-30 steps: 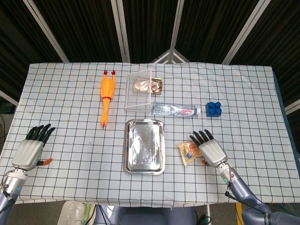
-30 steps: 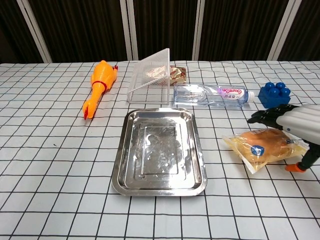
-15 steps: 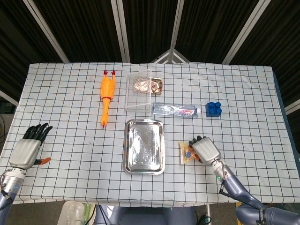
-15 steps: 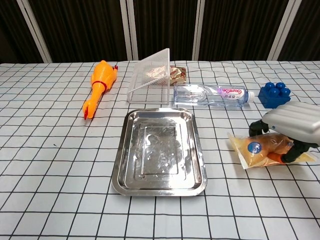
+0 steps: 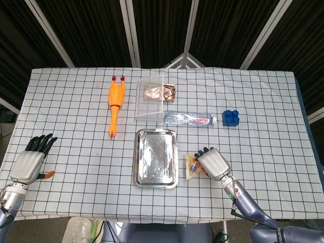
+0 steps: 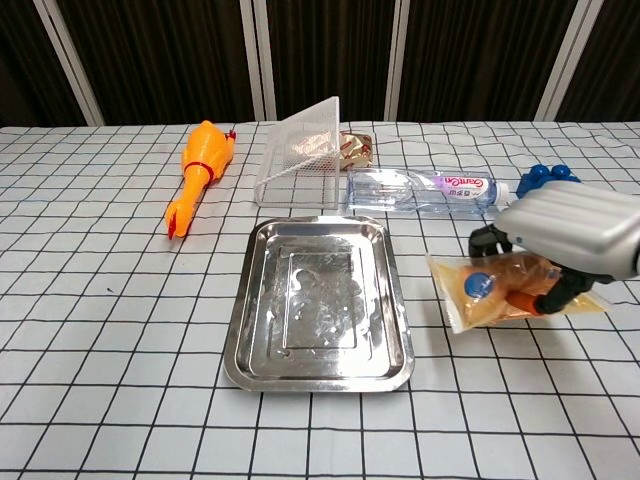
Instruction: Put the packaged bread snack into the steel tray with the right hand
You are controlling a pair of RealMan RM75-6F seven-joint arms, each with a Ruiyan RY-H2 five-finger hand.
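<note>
The packaged bread snack [image 6: 483, 293] [image 5: 192, 165] is a clear bag with a brown bun and a blue round label. My right hand [image 6: 565, 236] [image 5: 213, 163] grips it from above, fingers curled around the bag, just right of the steel tray [image 6: 322, 372] [image 5: 155, 180]. In the chest view the bag seems lifted slightly off the cloth. The tray has nothing in it. At the table's front left edge my left hand [image 5: 32, 161] rests open, fingers spread; it does not show in the chest view.
Behind the tray lie a water bottle [image 6: 425, 190] [image 5: 190, 119], a tipped clear basket [image 6: 301, 155] [image 5: 151, 96] with a wrapped snack [image 6: 353, 148] beside it, an orange rubber chicken [image 6: 198, 166] [image 5: 115, 103] and a blue toy brick [image 6: 543, 176] [image 5: 231, 117].
My right hand has closed on the bread snack and carried it left toward the tray. The left hand has barely moved.
</note>
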